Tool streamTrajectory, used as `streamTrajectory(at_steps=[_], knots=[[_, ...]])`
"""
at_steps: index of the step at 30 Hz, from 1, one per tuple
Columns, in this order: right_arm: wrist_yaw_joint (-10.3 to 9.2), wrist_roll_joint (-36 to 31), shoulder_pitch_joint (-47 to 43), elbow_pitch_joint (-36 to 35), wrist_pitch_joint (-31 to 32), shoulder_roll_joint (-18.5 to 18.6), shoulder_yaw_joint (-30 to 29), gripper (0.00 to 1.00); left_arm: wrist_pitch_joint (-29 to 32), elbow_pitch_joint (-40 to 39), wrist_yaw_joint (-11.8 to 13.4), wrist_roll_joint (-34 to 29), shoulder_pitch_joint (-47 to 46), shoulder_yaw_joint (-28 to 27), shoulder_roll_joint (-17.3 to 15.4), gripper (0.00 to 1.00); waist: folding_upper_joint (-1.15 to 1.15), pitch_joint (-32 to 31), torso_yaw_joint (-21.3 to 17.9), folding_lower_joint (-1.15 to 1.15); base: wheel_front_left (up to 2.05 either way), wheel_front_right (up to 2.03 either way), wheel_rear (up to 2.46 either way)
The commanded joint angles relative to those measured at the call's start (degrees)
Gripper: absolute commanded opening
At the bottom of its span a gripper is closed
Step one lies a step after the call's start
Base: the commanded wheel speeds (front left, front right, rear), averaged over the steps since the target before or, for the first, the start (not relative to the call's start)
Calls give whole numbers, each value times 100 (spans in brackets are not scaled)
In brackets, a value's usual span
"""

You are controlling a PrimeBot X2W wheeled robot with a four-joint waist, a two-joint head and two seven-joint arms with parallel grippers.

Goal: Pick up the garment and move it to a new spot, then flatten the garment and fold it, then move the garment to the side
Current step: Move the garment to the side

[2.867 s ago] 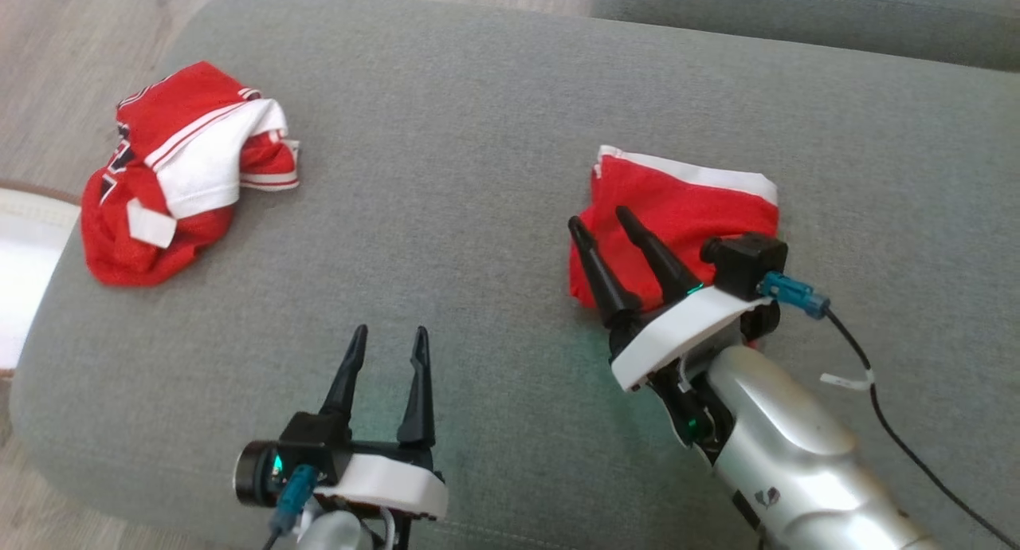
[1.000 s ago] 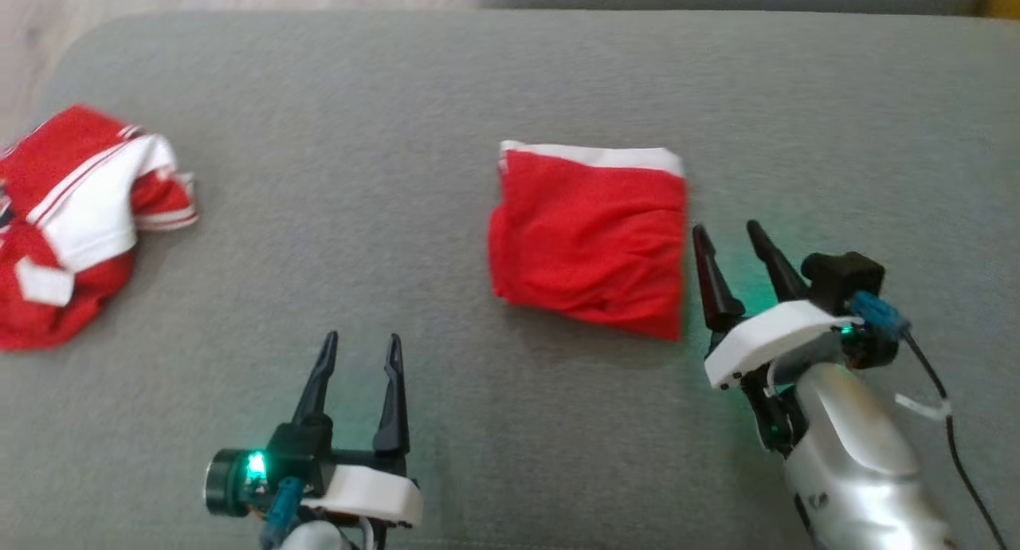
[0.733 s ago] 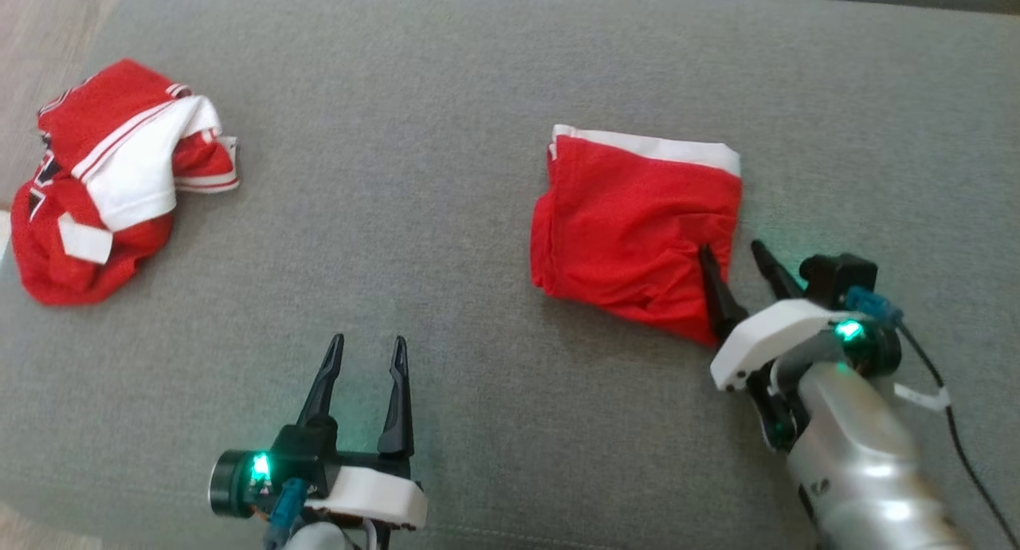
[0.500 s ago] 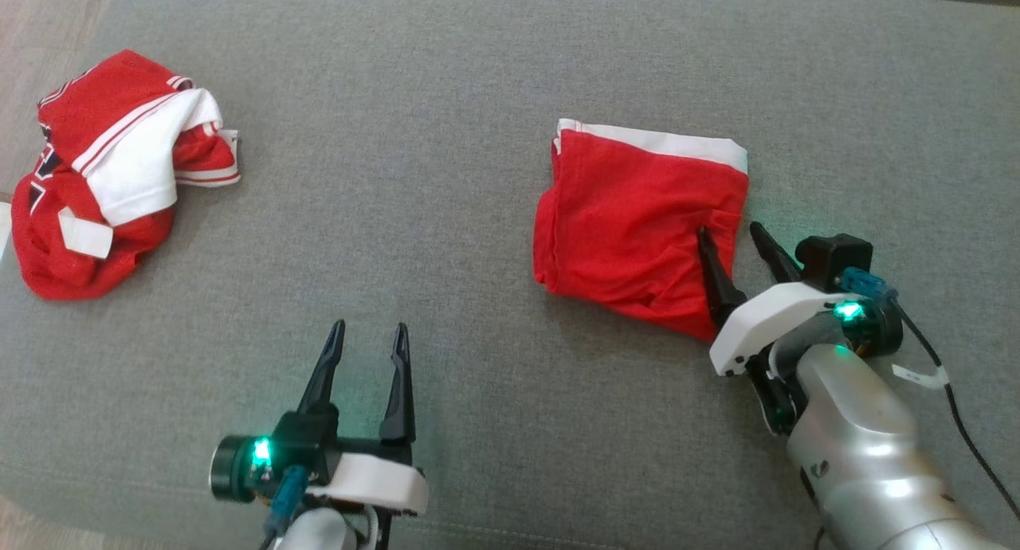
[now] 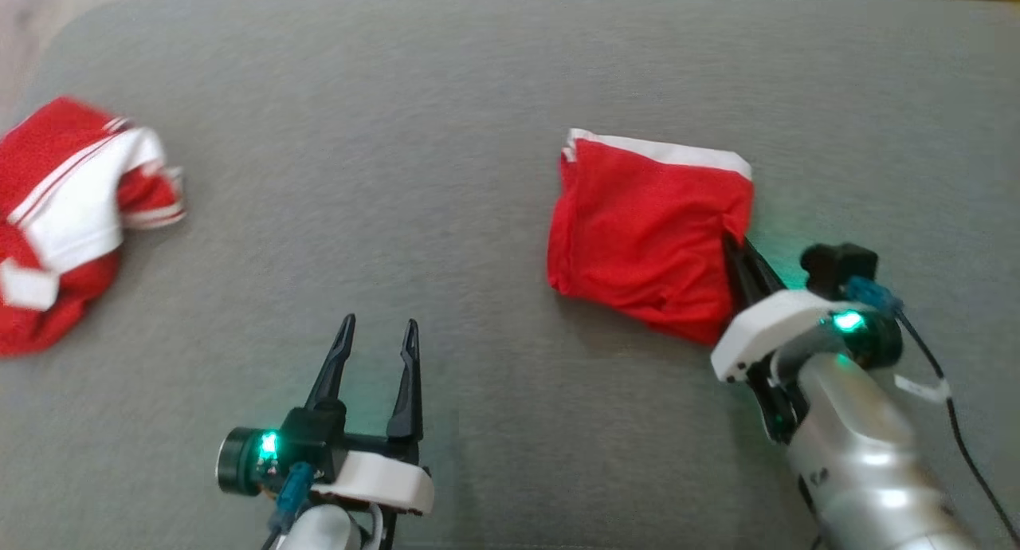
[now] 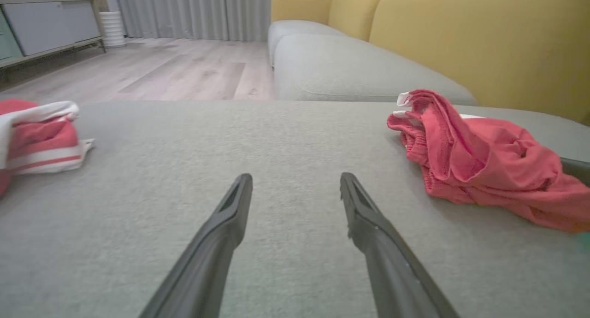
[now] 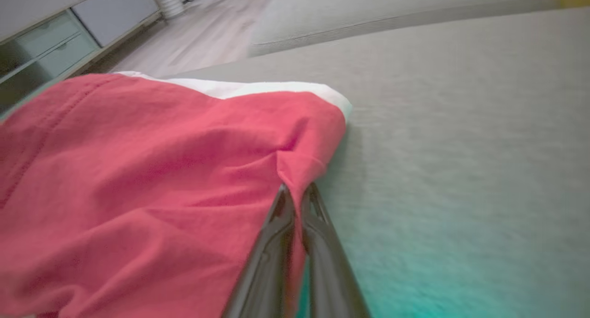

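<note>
A folded red garment [image 5: 645, 235] with a white band along its far edge lies on the grey sofa cushion [image 5: 446, 135], right of centre. My right gripper [image 5: 731, 243] is shut on the garment's right edge; in the right wrist view [image 7: 297, 189] the red cloth bunches between the two closed fingers. Near the front of the cushion my left gripper [image 5: 376, 333] stands open with nothing between its fingers [image 6: 295, 179]. From the left wrist, the garment [image 6: 484, 156] lies off to the right.
A second crumpled red and white garment [image 5: 64, 223] lies at the cushion's far left edge. Wooden floor [image 6: 161, 69] lies beyond the cushion, and a yellow sofa back [image 6: 461, 41] rises behind. A black cable [image 5: 956, 446] trails from my right wrist.
My right gripper has closed on the folded garment's right edge, pinching the cloth, which it straddled open half a second ago. The head camera has shifted. My left gripper stays open.
</note>
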State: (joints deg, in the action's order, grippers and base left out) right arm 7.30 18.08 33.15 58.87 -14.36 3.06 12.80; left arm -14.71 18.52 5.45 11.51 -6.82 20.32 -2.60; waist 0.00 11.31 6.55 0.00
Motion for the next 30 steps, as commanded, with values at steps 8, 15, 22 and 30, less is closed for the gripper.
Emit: streamTrajectory(at_steps=[8,15,22,30], knots=[[19,-194,-570,-656,-62,-18,-48,0,-29,-173,-227,-45,-336,172,-28,100,0,-276,-1922,0,0,0,0],[19,-177,-673,-885,-63,-18,-28,0,-29,-84,-340,-52,-513,439,-28,100,0,-156,-2845,0,0,0,0],[19,-508,-463,-821,-63,246,-74,0,-29,51,-399,-103,-508,643,-28,100,0,-50,-2941,0,0,0,0],[19,-877,371,-368,115,1128,-266,0,-29,153,-466,-250,-559,745,-28,100,0,221,-2378,0,0,0,0]])
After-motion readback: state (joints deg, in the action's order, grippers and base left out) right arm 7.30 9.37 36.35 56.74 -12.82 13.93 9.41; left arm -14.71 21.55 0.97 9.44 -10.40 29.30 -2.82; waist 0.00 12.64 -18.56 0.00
